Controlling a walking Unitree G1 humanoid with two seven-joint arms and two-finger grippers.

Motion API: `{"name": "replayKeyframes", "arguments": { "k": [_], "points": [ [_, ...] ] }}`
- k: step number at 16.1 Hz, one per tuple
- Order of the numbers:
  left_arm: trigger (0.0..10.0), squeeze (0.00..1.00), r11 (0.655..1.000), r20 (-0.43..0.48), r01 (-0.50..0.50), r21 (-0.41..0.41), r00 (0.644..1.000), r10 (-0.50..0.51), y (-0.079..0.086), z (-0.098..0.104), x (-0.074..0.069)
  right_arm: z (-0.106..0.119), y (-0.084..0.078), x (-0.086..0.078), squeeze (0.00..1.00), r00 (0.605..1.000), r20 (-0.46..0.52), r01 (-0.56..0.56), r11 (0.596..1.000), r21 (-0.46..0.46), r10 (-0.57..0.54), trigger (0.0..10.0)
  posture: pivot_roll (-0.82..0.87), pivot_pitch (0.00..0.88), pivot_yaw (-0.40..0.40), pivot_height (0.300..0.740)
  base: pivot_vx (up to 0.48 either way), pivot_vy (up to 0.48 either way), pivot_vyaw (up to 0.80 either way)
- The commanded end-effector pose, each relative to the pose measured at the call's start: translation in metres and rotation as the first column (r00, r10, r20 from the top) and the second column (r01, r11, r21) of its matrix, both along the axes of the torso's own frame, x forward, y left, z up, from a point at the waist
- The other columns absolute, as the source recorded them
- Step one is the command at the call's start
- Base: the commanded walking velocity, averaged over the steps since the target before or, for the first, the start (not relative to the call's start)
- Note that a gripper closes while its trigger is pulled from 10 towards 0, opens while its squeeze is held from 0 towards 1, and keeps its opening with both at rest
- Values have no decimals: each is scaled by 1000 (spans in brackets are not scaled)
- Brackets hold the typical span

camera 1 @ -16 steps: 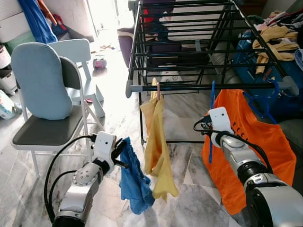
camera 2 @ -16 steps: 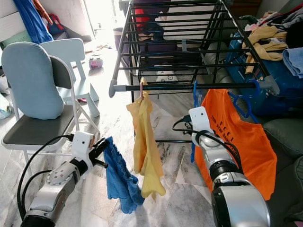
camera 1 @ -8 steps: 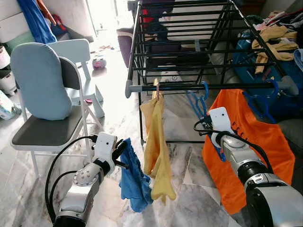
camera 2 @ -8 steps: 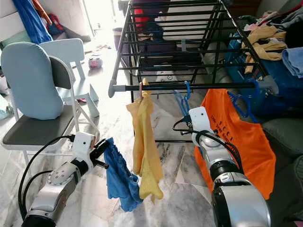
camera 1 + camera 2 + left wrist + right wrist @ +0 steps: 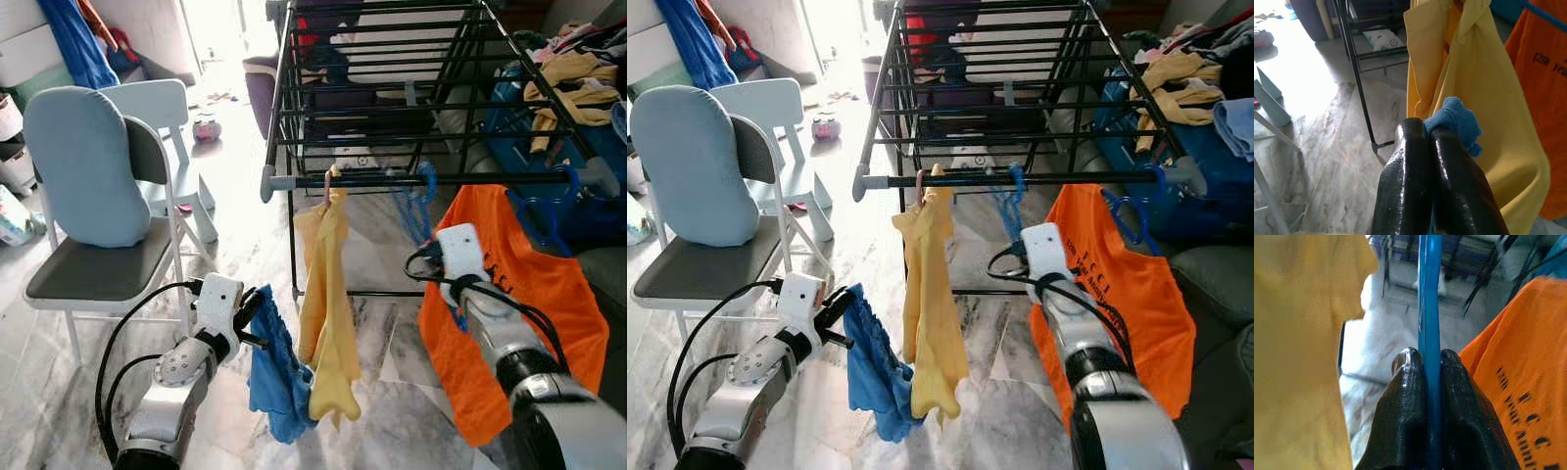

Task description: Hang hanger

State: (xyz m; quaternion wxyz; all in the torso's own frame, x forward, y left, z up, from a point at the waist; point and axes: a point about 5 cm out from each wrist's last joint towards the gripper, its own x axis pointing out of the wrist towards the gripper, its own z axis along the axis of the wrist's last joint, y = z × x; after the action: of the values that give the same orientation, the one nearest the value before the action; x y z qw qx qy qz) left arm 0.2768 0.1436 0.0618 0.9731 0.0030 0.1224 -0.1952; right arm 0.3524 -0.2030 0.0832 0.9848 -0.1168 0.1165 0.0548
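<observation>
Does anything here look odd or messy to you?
Yes: the blue hanger that the right hand pinches carries no garment, while the left hand holds a bunched blue cloth low beside the yellow garment. Clothes lie heaped on the sofa past the drying rack.

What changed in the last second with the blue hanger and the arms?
The right tool, shut on the blue hanger, swung it from upright up to the rack's front bar, beside the yellow garment. The left tool stayed clamped on the blue cloth.
</observation>
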Motion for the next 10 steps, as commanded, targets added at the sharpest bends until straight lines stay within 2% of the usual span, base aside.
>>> {"name": "replayKeyframes", "arguments": {
  "k": [1,3,5,7,10],
  "points": [
    [10000,0,1000,45,-16,-13,999,17,3,8,0,6,-3,-3,0,997,70,16,1000,24,-17,10000,-79,0,43,740,0,0,0],
    [10000,0,1000,50,-9,-17,999,10,-1,8,-1,0,-7,-18,0,991,114,57,995,79,-65,10000,-84,0,42,740,0,0,0],
    [10000,0,1000,52,-4,-12,999,5,-2,8,-1,-10,-4,-34,0,991,112,65,993,102,-76,10000,-89,0,44,740,0,0,0],
    [10000,0,1000,55,-5,13,998,4,-2,6,-1,-26,0,-57,0,994,63,82,990,118,-90,10000,-99,0,44,740,0,0,0],
    [10000,0,1000,56,-14,18,998,13,-1,4,-1,-32,3,-71,0,994,25,100,987,129,-104,10000,-100,0,43,740,0,0,0]
  ]
}}
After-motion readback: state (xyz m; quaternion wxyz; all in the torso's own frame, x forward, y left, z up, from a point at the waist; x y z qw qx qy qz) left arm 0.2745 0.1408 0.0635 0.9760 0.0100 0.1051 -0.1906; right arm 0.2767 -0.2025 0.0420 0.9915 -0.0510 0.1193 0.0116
